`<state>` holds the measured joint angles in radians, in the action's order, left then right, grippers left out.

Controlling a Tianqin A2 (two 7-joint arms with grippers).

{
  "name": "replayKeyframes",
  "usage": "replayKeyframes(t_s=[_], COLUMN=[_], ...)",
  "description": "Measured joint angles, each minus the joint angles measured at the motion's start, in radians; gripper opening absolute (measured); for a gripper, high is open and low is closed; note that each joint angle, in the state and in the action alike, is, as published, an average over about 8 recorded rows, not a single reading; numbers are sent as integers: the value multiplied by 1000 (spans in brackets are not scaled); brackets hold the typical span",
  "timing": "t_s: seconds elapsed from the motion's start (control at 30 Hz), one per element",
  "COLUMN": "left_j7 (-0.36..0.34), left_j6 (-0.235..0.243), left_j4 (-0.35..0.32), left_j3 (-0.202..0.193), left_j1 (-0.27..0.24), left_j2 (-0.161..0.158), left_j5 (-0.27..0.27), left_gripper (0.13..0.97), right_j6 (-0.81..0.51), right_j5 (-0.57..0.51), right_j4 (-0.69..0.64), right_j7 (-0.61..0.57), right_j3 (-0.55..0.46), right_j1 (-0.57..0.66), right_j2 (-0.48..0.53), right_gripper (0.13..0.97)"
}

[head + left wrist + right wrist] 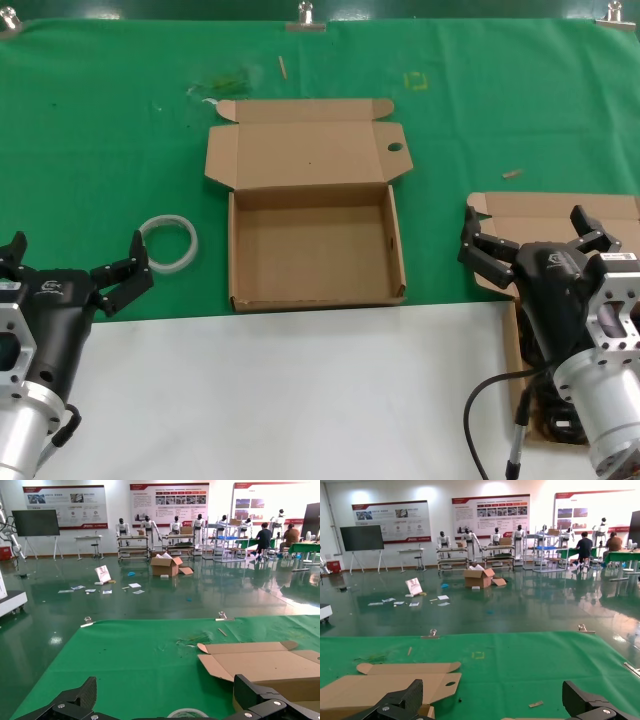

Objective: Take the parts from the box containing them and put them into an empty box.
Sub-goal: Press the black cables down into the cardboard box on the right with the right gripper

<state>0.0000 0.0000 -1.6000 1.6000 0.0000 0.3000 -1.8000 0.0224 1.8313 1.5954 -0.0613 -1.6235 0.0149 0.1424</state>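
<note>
The empty box (312, 250) lies open mid-table, its lid flap laid back and one side tab pierced by a round hole (395, 148); it also shows in the left wrist view (265, 666) and the right wrist view (380, 687). At the right edge sits the box containing the parts (560, 208), mostly covered by my right arm. Of the black cords (556, 422) only a glossy patch shows beside the wrist. My right gripper (532, 232) (495, 702) hovers open over that box. My left gripper (75, 258) (167, 700) waits open at the lower left.
A white ring (168, 243) (187, 713) lies on the green cloth (120, 150) between my left gripper and the empty box. Small wood scraps (511, 173) dot the cloth. Bare white tabletop (300, 400) runs along the near side.
</note>
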Motion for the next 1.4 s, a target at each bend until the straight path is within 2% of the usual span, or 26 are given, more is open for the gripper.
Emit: replayKeyframes(t_s=[0.67,0.83,1.07,1.23,1.4], left_j7=[0,0,0,0,0], left_j6=[0,0,0,0,0], left_j4=[0,0,0,0,0], left_j3=[0,0,0,0,0], left_j1=[0,0,0,0,0], left_j2=[0,0,0,0,0], left_j5=[0,0,0,0,0], left_gripper=[966,966,966,966,966], right_j6=[0,70,283,465,646], right_j5=[0,59,261,376,437], right_j4=[0,9,64,135,206], right_j7=[0,-33,-211,-421,-655], right_j3=[0,-42,-140,-154,-131], right_j1=[0,-4,-28,-75,-122], right_j2=[0,0,-2,-2,-2], right_gripper=[966,966,966,966,966])
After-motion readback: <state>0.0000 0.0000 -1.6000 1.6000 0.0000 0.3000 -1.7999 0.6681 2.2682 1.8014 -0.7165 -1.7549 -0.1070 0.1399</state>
